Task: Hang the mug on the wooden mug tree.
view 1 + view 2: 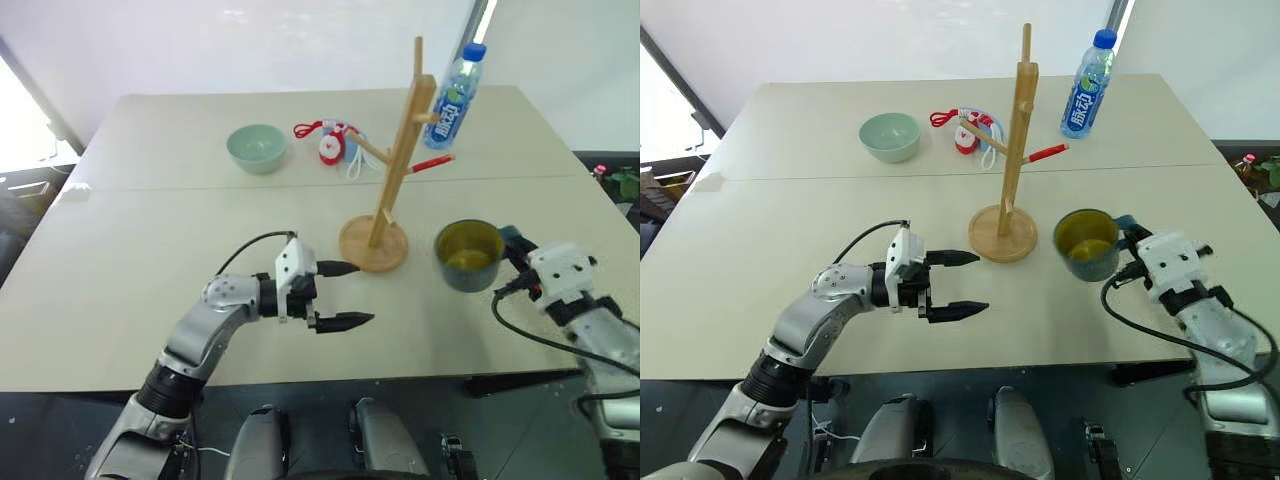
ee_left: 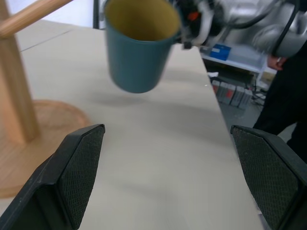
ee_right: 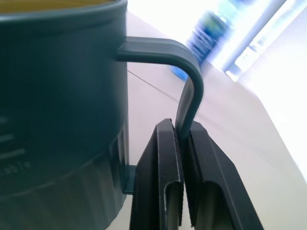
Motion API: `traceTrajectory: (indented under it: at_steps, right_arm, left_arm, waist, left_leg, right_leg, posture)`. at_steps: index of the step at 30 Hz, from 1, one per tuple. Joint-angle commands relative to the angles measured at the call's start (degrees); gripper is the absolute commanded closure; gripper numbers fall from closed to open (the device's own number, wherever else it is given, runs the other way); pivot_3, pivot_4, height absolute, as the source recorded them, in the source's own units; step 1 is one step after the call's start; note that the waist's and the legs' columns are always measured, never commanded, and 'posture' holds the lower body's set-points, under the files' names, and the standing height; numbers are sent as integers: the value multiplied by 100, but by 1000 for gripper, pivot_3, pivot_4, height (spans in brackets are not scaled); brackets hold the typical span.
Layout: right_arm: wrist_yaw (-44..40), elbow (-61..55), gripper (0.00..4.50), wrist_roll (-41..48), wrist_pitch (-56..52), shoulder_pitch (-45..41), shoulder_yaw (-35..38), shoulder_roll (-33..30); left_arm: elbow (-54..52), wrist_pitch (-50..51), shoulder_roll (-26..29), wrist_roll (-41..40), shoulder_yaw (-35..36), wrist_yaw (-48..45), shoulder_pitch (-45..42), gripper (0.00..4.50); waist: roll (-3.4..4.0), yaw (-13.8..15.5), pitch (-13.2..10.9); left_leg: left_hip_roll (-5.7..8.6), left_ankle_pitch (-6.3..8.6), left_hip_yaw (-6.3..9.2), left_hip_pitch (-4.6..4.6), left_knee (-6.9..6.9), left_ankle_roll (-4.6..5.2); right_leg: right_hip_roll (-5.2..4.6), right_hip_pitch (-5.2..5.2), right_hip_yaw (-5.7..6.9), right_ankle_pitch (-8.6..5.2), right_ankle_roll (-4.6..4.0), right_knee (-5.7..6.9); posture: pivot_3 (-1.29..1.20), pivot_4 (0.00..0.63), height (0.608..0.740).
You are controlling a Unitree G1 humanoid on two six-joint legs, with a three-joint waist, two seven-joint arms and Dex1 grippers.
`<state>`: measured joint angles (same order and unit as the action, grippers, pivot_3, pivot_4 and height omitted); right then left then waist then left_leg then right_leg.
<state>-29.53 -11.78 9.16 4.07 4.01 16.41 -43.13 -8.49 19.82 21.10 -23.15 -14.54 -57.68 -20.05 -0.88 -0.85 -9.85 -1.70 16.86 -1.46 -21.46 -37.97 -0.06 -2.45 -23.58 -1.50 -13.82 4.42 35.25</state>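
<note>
Table [image 1: 150,250]: pale, wide, with a seam running left to right across its middle.

Wooden mug tree [image 1: 393,170]: upright near the table's centre on a round disc base, pole tilted slightly in the head views, short angled pegs along it, one peg tipped red.

Mug [image 1: 468,254]: blue-grey outside, mustard-yellow inside, mouth up, just right of the tree's base and apart from it. The left wrist view shows it raised clear of the tabletop, with a shadow beneath. Its loop handle points right, toward the right arm.

Right gripper [image 3: 184,158]: both black fingers pressed together on the vertical bar of the mug's handle, pinching it; the mug body sits beside the fingers.

Left gripper [image 1: 345,294]: fingers spread wide, holding nothing, pointing right toward the tree's base, hovering near the table's near-centre.

Pale green bowl [image 1: 257,147]: far left of the tree, resting on the table.

Red and white item with cord [image 1: 330,143]: between bowl and tree, on the far side.

Water bottle [image 1: 453,97]: blue label and cap, standing at the far edge, right of the tree's top.
</note>
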Motion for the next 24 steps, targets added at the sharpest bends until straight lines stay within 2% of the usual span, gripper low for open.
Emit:
traceTrajectory:
  at_steps: [1,5,14,24]
  right_arm:
    - [-625,-267,4487,413,-164,-514,39,-361]
    - [-1145,134,4487,461,-224,-1301,-164,-619]
    - [-2290,2268,4487,75,721,-3399,-840,-945]
    - [-2907,3297,4487,-84,1352,-4542,-1257,-776]
  left_arm:
    - [35,-140,-11,-129,246,-43,-167,0]
    - [116,-125,-90,-229,431,19,-252,0]
    - [15,-122,-65,-267,656,114,-155,0]
    - [-183,-105,90,-475,1061,247,-124,0]
  waist:
    - [-1,7,-1]
    - [-3,15,-2]
    - [-4,12,-5]
    - [-3,8,-6]
  left_leg:
    - [0,0,0,0,-1,0]
    - [2,0,0,-2,-1,0]
    - [8,0,-6,-6,0,0]
    - [-1,0,-3,-4,1,1]
  right_leg:
    - [0,1,0,0,0,0]
    - [-2,1,2,0,0,-1]
    - [-9,0,2,1,0,-4]
    - [-12,-1,1,2,0,-2]
  posture:
    - [0,150,740]
    - [0,150,740]
    - [0,150,740]
    - [0,150,740]
